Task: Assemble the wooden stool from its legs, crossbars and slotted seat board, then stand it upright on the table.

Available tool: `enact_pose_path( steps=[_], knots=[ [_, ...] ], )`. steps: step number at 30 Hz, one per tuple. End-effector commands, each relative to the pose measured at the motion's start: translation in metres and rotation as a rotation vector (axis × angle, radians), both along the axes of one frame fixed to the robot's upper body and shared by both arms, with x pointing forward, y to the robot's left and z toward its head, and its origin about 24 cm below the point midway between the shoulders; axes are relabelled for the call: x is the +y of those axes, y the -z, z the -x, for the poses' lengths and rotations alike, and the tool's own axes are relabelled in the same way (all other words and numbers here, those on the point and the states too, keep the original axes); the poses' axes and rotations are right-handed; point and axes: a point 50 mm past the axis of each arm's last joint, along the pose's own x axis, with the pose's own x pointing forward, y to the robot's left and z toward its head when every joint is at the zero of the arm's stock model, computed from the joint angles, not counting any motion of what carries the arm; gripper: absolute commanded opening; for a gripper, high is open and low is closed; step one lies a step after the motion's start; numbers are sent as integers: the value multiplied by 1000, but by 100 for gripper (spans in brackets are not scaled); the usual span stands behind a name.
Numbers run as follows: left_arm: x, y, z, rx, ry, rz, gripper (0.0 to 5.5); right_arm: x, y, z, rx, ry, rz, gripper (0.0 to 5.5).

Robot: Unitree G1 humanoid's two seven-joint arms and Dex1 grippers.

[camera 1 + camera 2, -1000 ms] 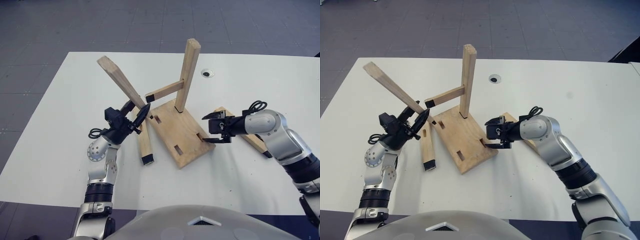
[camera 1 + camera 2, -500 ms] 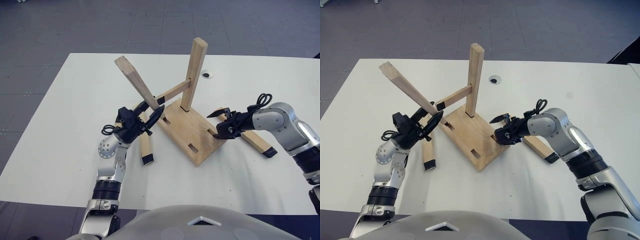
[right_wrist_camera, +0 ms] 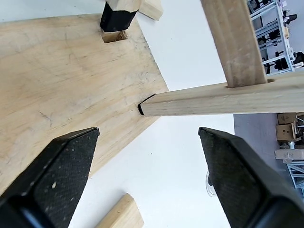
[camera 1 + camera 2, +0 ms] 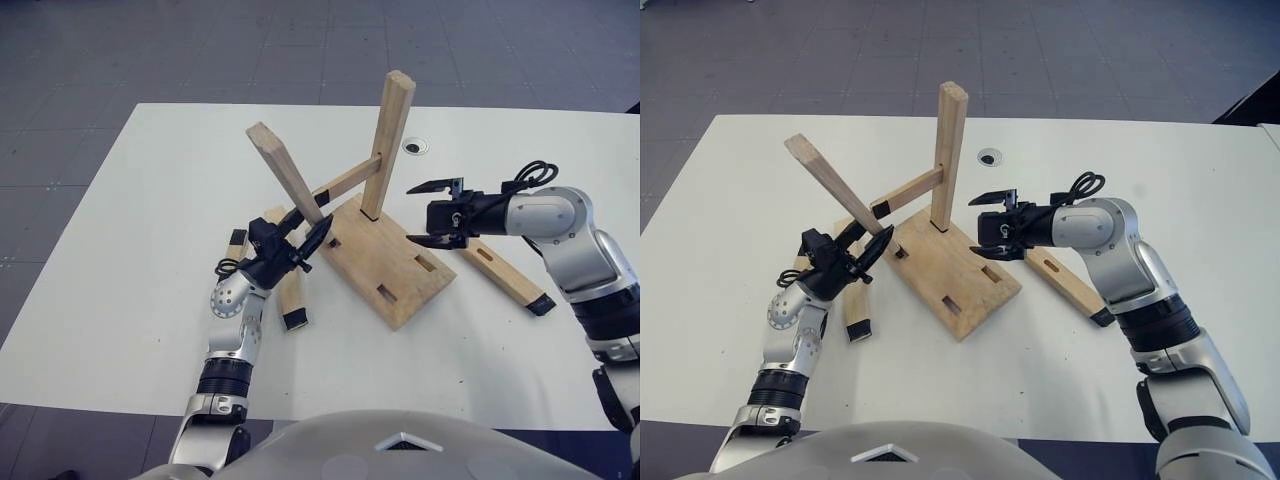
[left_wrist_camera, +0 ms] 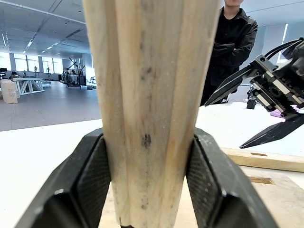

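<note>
1. Presently shut tight on tilted leg [image 4: 283, 168]: left gripper [image 4: 305, 232], at left edge of seat board [image 4: 390, 270]
2. Wide open, empty: right gripper [image 4: 413, 213], over seat board's right edge
3. Flat on table [image 4: 140, 260]: seat board, upright leg [image 4: 388, 140] slotted in

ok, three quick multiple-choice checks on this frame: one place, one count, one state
1. Where is the right tool?
A. Over the seat board's right edge
B. Resting flat on bare table
C. Past the table's far edge

2. How many legs stand upright in the seat board?
A. None
B. One
C. Three

3. The left tool is:
A. Open and empty
B. Shut on a piece lying flat
C. Shut on the tilted leg

Key:
1 A: it hangs open by the board's right edge.
2 B: a single upright leg rises from the board.
3 C: the left wrist view shows pads against both sides of the wood.
</note>
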Motion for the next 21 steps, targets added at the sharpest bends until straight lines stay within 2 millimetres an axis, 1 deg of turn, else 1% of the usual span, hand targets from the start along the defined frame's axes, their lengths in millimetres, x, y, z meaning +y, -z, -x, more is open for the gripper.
enact_pose_path(
  steps=[1, 5, 11, 16, 21],
  knots=[
    [-8, -1, 0, -12, -2, 6, 211, -1, -1, 1, 0, 15, 4, 387],
    [-8, -2, 1, -57, -21, 1, 211, -4, 5, 2, 29, 20, 16, 387],
    [-5, 6, 3, -72, -48, -24, 211, -4, 10, 5, 54, 19, 20, 387],
    [-6, 9, 1, -83, -77, 19, 210, -3, 14, 5, 74, 12, 18, 387],
    [-10, 15, 2, -59, -56, 29, 210, -4, 16, 3, 82, 13, 26, 387]
  ],
)
